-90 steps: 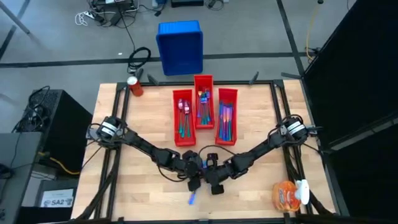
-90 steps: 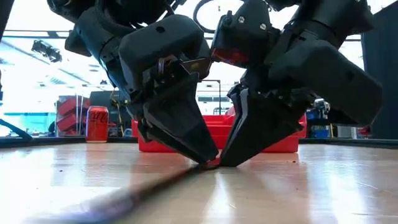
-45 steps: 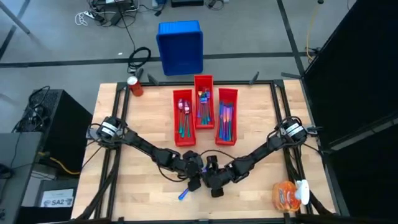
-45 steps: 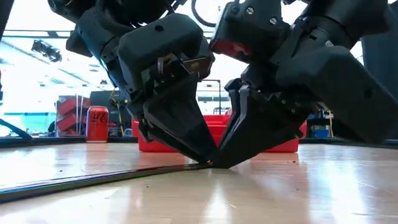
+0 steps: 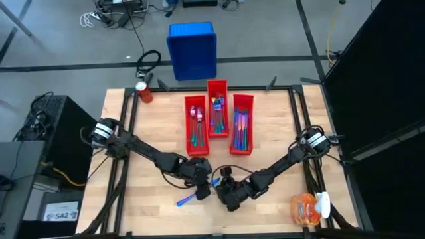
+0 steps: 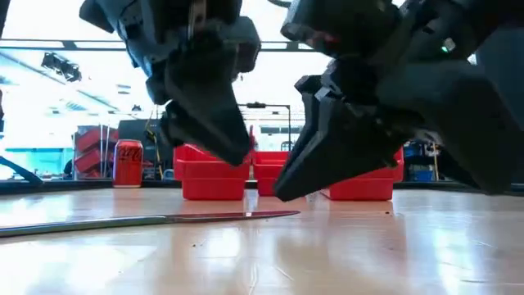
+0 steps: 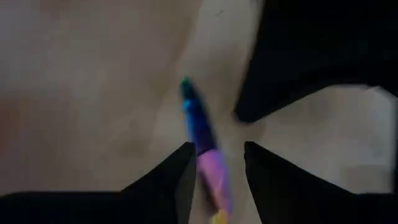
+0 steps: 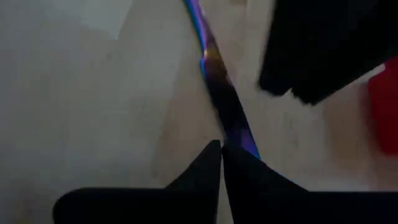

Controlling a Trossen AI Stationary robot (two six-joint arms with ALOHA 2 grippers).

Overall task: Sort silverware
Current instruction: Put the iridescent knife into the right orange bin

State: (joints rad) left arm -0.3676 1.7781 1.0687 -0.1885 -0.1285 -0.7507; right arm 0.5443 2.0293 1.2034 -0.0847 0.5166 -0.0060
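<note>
One knife (image 5: 186, 198) left flat, swung leftward; left gripper (image 7: 216, 163) lifted open, right gripper (image 8: 221, 151) closed empty; regrasp needed.

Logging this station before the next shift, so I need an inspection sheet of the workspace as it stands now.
Surface: wooden table, bare wood around the bins.
Job's things: one iridescent knife lies flat on the table near the front edge; other silverware sits in three red bins.
Clutter: red soda can at the far left corner; orange bottle at the front right corner.
Grippers: left pincer open, astride the knife; right pincer shut, its tips at the knife's end.
Cables: coiled black cable on the floor behind the table.
Surroundings: blue crate on the floor behind; black cabinet to the left.
</note>
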